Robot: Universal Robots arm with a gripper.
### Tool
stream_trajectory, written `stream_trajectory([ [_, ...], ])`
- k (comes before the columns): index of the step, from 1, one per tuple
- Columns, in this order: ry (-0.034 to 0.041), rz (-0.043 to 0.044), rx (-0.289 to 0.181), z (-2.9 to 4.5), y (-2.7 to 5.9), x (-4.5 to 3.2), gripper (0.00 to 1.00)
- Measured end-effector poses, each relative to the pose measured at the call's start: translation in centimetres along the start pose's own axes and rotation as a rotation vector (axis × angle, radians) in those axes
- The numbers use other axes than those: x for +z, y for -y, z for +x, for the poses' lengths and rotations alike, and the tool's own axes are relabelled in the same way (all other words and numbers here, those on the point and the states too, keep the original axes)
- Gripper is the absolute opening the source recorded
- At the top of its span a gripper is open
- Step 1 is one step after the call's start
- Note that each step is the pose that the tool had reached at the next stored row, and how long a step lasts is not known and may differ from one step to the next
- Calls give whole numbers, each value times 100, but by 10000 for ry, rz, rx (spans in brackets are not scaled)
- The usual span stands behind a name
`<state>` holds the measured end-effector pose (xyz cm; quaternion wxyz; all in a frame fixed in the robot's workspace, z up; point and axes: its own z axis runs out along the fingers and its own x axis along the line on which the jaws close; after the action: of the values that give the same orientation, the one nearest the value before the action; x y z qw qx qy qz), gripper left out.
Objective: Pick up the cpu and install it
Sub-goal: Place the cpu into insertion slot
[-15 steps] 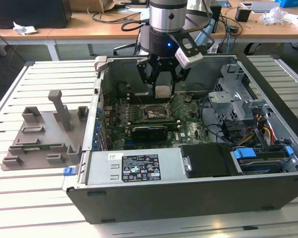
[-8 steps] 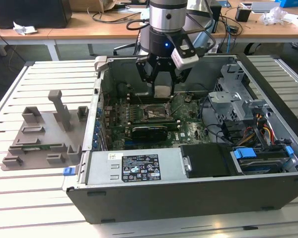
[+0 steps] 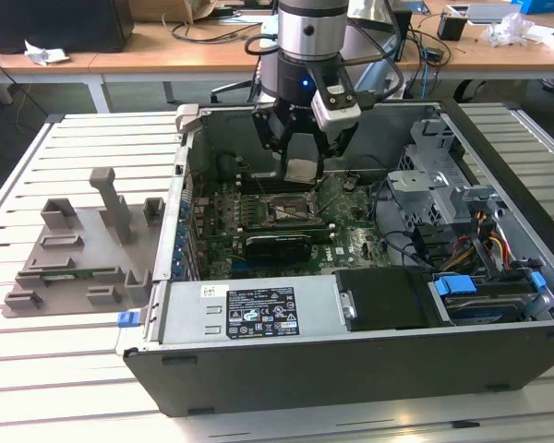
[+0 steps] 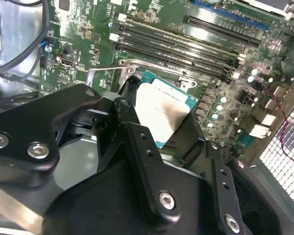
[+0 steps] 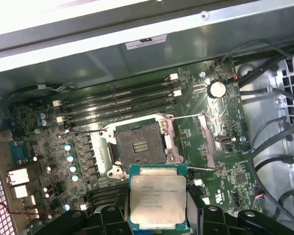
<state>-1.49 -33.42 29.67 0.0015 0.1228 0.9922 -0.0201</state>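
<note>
Gripper: black linkage [image 4: 161, 113] closest to the lens in the second wrist view; in the exterior view you see it [image 3: 301, 155] hanging inside the open computer case [image 3: 258, 369].
Fingers: narrow, clamped on two opposite edges of the cpu, its left and right ones in the first wrist view.
Cpu: held in the air with its silver lid [image 5: 158, 198] up, over the motherboard [image 5: 225, 186] and just beside the socket, not touching it (the thin green rim shows all round in the first wrist view).
Socket: open [image 5: 139, 143], its dark contact field bare, with the wire lever [image 5: 186, 116] swung clear.
Memory slots: four long black rows [image 5: 122, 98] just beyond the socket, well out of the chip's way.
Grey tray: outside the case [image 3: 74, 268] on the exterior view's left, with no chip on it that you can make out.
Step in hand: I judge pickup done and the carry nearly over; seating is not yet done.
Next move calls for: keeping the chip level, its edges square to the socket frame and its corner marks matched, with almost no downward force, since the contacts bend easily.
</note>
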Motion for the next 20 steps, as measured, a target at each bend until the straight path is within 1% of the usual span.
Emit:
stream_trajectory([
  [5,-18,4,448,0,0,0,55],
  [9,-39,10,1001,0,0,0,55],
  [11,-45,12,1142,0,0,0,55],
  [13,-56,15,1427,0,0,0,55],
  [18,-72,19,1864,0,0,0,55],
  [20,-83,21,2138,0,0,0,55],
])
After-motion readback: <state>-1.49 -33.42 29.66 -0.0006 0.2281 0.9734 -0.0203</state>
